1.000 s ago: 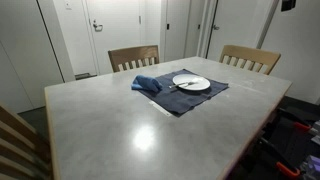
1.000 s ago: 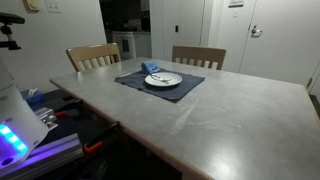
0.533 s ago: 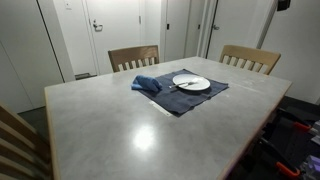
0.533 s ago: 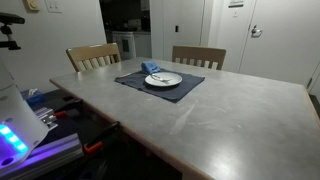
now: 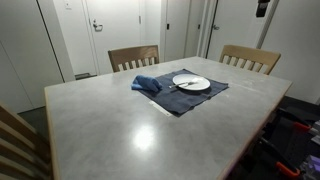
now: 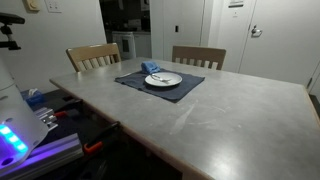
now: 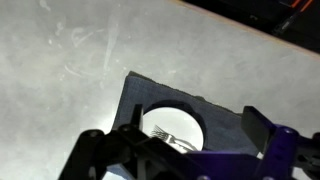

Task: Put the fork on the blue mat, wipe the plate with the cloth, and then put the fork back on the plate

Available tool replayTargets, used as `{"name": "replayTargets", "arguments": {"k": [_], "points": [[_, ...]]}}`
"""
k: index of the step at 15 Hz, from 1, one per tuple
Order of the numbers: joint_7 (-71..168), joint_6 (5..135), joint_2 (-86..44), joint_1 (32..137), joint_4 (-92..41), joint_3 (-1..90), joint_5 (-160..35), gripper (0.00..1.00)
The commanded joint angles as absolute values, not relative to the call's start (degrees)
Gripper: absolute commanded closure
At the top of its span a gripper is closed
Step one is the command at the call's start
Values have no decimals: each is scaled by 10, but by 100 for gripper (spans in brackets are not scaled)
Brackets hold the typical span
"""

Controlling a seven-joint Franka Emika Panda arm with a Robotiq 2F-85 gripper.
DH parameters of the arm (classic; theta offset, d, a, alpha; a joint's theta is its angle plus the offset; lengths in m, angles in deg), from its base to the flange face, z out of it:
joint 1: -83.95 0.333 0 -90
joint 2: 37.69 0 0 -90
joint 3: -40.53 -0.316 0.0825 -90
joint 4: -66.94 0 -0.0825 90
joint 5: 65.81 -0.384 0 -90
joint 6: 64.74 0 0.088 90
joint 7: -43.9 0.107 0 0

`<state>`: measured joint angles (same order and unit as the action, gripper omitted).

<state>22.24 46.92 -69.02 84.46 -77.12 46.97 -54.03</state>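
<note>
The white plate [image 5: 191, 83] [image 6: 163, 79] sits on the dark blue mat [image 5: 190, 101] [image 6: 186, 89] at the far side of the table. On the plate lies the silver fork [image 7: 165, 136], tines clear in the wrist view, where the plate [image 7: 178, 118] and mat [image 7: 218, 122] lie far below. The bright-blue cloth [image 5: 147, 84] [image 6: 152, 68] rests folded on the mat's edge, near the plate. My gripper [image 7: 197, 122] hangs open high above plate and mat, holding nothing. In an exterior view only a dark bit of the gripper [image 5: 262, 6] shows at the top edge.
Two wooden chairs [image 5: 133, 57] [image 5: 250, 58] stand behind the grey table [image 5: 130, 125], seen again as chairs [image 6: 92, 55] [image 6: 198, 55]. Equipment with red parts [image 5: 295, 150] sits beside the table's near corner. A lit blue device [image 6: 15, 135] stands by the table's side.
At the top edge of an exterior view, the gripper has shifted left. Plate, fork, cloth and mat have not moved.
</note>
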Motion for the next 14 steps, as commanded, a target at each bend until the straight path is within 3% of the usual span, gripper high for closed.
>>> {"name": "replayTargets", "arguments": {"k": [1, 14], "points": [[153, 541, -656, 857, -781, 492, -538, 0], [74, 613, -615, 868, -776, 502, -556, 0]]}}
